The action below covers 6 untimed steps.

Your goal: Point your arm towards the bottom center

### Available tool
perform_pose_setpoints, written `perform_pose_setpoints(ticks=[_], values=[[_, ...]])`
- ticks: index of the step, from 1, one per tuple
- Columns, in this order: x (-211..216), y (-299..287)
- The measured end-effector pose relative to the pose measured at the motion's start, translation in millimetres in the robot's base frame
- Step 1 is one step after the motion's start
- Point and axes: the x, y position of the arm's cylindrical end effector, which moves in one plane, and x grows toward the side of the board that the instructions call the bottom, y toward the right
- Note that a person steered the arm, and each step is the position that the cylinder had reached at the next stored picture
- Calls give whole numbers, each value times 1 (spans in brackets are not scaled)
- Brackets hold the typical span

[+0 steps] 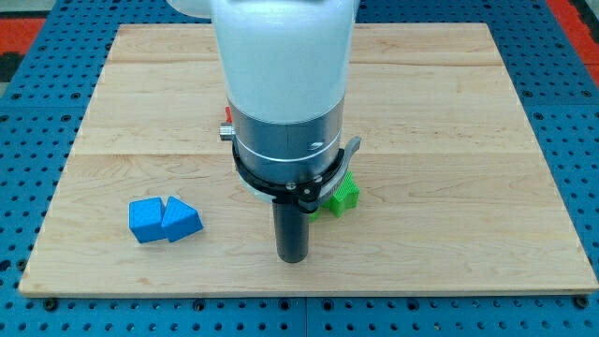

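Tip (293, 257) planted low in the frame, just right of centre, on the pale wooden table (449, 112); dark rod rising straight into a grey collar and a broad white arm housing (284, 65) that fills the upper middle. No claw fitted on this arm, so nothing to report as open or closed. Target of the task, the bottom centre of the table, just below the tip and almost reached; only a short stretch of bare wood left before the lower edge.

Green block (343, 195), shape partly masked by the collar, just up and right of the rod, near but not clearly touching. Two blue blocks in the lower left: a blue cube (145, 221) and a blue wedge-like block (182, 220), touching each other, well apart from the tip. A sliver of red block (226, 114) at the left edge of the housing, mostly hidden.

Likely risks, judged from this layout: overshoot past the lower edge if pushed much further down; a sideways drift to the right could clip the green block and drag it along; more blocks possibly hidden behind the housing.

Table smooth, light-grained, in joined planks, resting on a blue perforated bench (28, 309); a strip of red at both upper corners of the frame.
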Motion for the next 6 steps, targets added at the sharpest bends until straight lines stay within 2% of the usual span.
perform_pose_setpoints(ticks=[1, 2, 3, 4, 5, 6], values=[[0, 0], [-9, 33], [-65, 79], [-95, 125], [-31, 135], [3, 44]])
